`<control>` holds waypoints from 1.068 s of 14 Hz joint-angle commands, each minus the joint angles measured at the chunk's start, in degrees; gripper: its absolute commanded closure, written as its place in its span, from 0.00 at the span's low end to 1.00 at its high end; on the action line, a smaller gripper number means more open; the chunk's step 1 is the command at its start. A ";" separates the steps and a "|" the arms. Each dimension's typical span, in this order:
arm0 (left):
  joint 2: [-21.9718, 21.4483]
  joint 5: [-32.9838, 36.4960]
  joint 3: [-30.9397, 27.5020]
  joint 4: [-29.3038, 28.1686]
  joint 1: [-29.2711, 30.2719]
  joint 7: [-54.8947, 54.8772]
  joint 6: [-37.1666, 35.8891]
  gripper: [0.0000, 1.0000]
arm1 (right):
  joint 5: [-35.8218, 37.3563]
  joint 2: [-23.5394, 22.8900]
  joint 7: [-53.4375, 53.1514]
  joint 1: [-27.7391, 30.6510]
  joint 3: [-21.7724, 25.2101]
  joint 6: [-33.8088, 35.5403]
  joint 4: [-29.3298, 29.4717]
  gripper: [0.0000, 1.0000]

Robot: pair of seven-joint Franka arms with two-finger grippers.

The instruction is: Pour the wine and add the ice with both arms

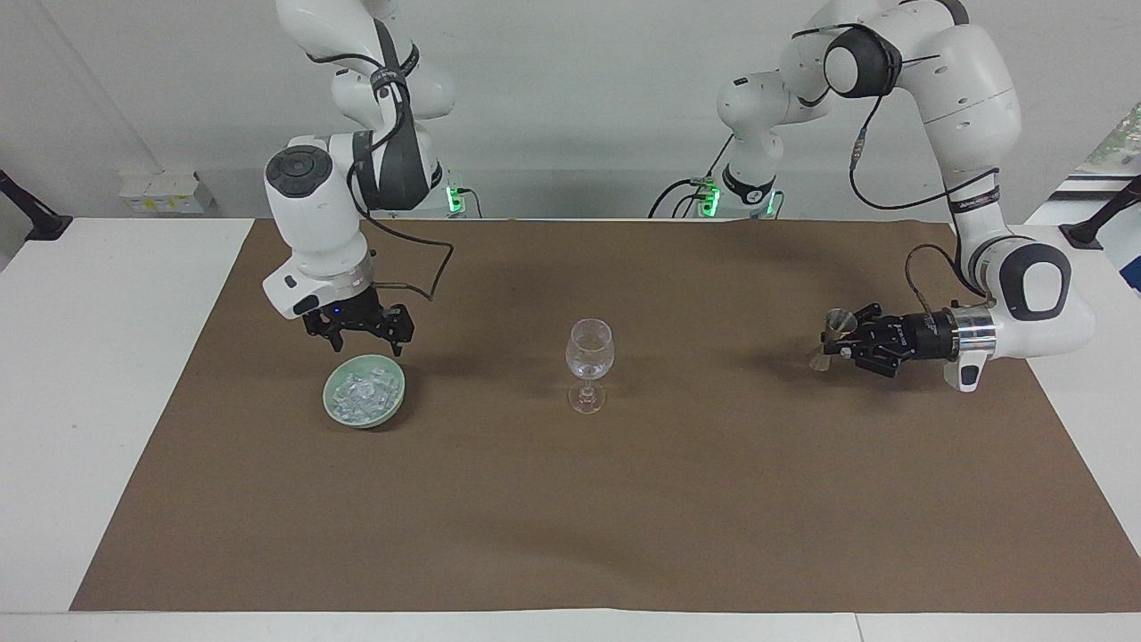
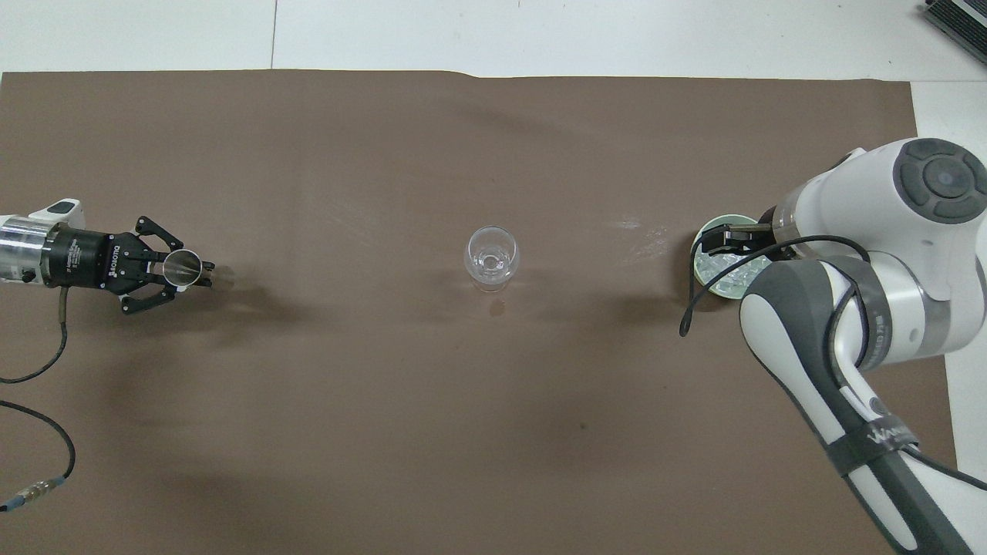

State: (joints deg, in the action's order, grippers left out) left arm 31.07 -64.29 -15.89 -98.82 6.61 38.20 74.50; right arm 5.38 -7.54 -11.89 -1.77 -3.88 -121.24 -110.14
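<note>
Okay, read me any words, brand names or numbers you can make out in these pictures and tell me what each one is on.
"ROBOTIQ": white letters on the black body of the left tool, which holds a metal measuring cup.
White lettering on a black band around the right arm: cut off, unreadable.
White lettering on a black band around the left arm: too small to read.

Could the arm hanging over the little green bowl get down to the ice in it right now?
Probably yes. The right gripper hangs open just above the green bowl, nothing lies between it and the ice, and the bowl has no lid. The wine glass stands well aside.
</note>
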 commanded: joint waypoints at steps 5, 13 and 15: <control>2.94 -2.77 -0.28 -0.32 0.60 -4.80 -0.67 1.00 | 7.45 -2.74 -0.94 1.24 -0.78 -7.93 -2.71 0.00; 4.79 -2.78 -0.37 -0.32 0.86 -7.70 -0.23 1.00 | 11.85 -3.62 -1.29 1.51 0.19 -14.37 -8.34 0.09; 5.58 -2.77 -0.37 -0.32 0.87 -8.40 -0.23 1.00 | 12.20 -3.80 -1.46 1.59 0.28 -14.46 -8.34 0.17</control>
State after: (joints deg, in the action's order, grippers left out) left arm 35.84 -65.81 -16.05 -98.82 7.12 31.18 74.56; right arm 15.62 -11.38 -11.90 -1.08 -3.17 -133.96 -117.48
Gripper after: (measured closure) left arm 0.775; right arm 0.145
